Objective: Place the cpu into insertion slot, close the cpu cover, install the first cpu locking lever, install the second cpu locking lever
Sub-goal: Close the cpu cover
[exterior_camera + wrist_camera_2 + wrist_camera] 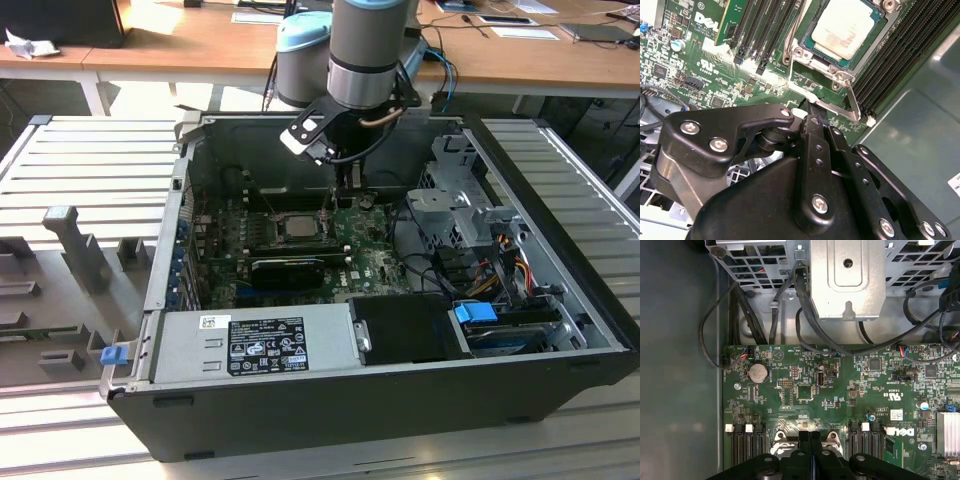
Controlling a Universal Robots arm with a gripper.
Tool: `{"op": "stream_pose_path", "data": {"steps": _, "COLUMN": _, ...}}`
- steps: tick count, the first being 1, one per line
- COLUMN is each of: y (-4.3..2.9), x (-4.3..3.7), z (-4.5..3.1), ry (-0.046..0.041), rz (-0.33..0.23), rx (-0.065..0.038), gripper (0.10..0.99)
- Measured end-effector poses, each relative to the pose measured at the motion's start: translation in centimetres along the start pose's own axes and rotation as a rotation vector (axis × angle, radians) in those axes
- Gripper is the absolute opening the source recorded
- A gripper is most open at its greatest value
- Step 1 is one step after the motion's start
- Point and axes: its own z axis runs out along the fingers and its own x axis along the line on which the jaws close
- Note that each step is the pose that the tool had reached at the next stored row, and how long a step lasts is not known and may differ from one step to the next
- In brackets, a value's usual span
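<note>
The cpu (845, 27), a silver-grey square chip, lies flat in the insertion slot on the green motherboard (705, 65); the chip hides the recess. The cpu cover (805, 54), a metal frame, lies down around the chip. A thin metal locking lever (854, 102) runs along the socket's edge beside the memory slots. My gripper (812, 119) is shut, fingers pressed together, with its tip right at that lever's bent end. In the exterior view the gripper (345, 190) reaches into the case just beside the cpu (298, 226). The shut fingertips (810, 436) hang over the socket's edge.
Black memory slots (890, 55) flank the socket. A long black block (288, 268) lies next to the socket. A metal drive cage (455, 200) with loose cables (755, 315) stands at the exterior view's right. The power supply (250, 340) closes the front, and the case walls (170, 230) enclose everything.
</note>
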Motion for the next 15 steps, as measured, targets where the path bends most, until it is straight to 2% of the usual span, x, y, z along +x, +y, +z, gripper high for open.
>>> {"op": "stream_pose_path", "data": {"steps": 15, "y": -1.07, "x": -0.01, "z": -0.01, "ry": 0.0000, "rz": 0.000, "rx": 0.000, "gripper": 0.106}}
